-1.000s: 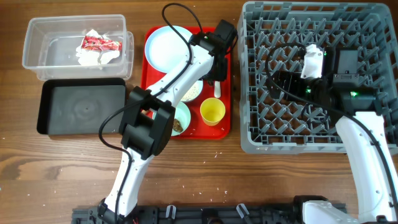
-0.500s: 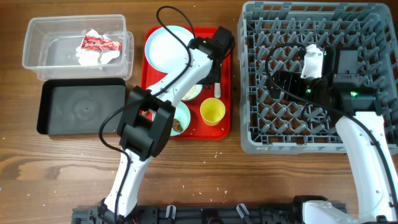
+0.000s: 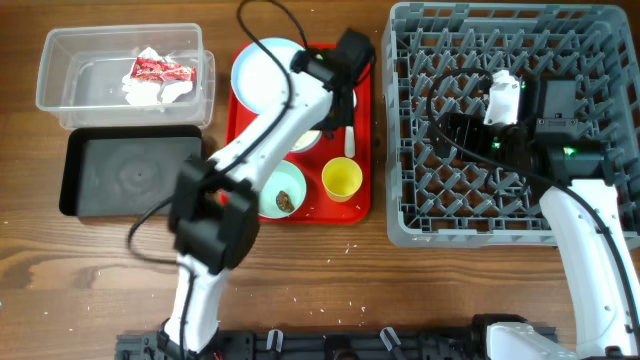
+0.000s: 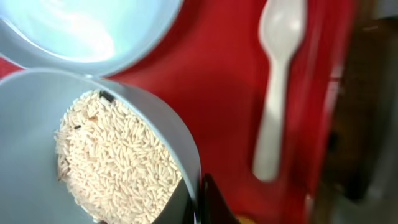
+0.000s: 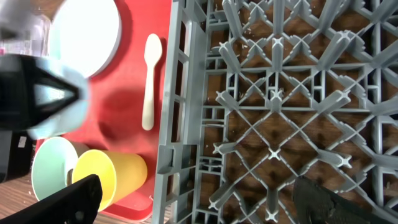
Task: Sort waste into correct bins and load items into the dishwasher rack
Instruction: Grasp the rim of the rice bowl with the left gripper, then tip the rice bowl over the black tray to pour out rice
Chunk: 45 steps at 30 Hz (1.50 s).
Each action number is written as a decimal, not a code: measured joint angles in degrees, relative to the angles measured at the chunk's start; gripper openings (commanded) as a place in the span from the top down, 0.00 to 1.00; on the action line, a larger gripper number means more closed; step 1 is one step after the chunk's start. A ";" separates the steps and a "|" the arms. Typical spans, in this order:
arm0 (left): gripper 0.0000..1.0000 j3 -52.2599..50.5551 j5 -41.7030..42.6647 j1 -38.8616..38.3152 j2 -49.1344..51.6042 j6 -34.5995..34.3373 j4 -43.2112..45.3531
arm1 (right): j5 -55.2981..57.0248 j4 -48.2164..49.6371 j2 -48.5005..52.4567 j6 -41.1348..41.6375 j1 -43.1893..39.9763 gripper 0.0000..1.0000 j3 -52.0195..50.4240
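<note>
Two end effectors are set over the bench (image 3: 100,290). The left end effector (image 3: 328,120) is reached across the red serving tray (image 3: 362,205) to the white bowl (image 4: 184,193), which is filled with rice (image 4: 118,162). One dark finger (image 4: 214,202) is pressed against the outside of the rim and the other is hidden, so a pinch on the rim is judged likely rather than seen. The rim is probably taken so that the bowl can be carried level and its rice tipped into a bin before racking. The right end effector (image 5: 196,186) is held over the dishwasher rack (image 3: 400,150) with its fingers spread wide and nothing between them, presumably kept ready for dishes.

Two bins are counted, the clear tub (image 3: 85,75) and the black tray (image 3: 130,175), set side by side left of the serving tray. In the tub one wrapper (image 3: 160,68) and some crumpled tissue (image 3: 145,93) are lying; nothing is seen in the black tray. On the serving tray are counted one plate (image 3: 262,75), one bowl (the teal bowl (image 3: 295,180) with a brown lump (image 3: 286,202) in it; the white one is lifted above the tray), one yellow cup (image 3: 342,180) and one spoon (image 4: 277,93). No dish is found in the rack.
</note>
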 measured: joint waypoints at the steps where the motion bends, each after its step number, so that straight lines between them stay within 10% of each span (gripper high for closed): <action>1: 0.96 0.09 0.44 0.46 -2.36 0.00 -1.51 | 0.00 0.37 0.00 0.00 0.00 0.00 0.00; 10: 0.96 1.77 3.37 25.09 -16.26 6.05 -20.02 | 0.00 2.10 0.00 0.00 0.00 0.00 0.00; 27: 0.96 -27.08 52.37 61.88 -15.56 36.26 -2.84 | 0.02 2.12 0.00 0.00 0.00 0.00 0.00; 45: 0.96 -29.20 86.47 73.40 -15.56 37.33 -3.28 | 0.02 -1.14 0.00 0.00 0.00 0.00 0.00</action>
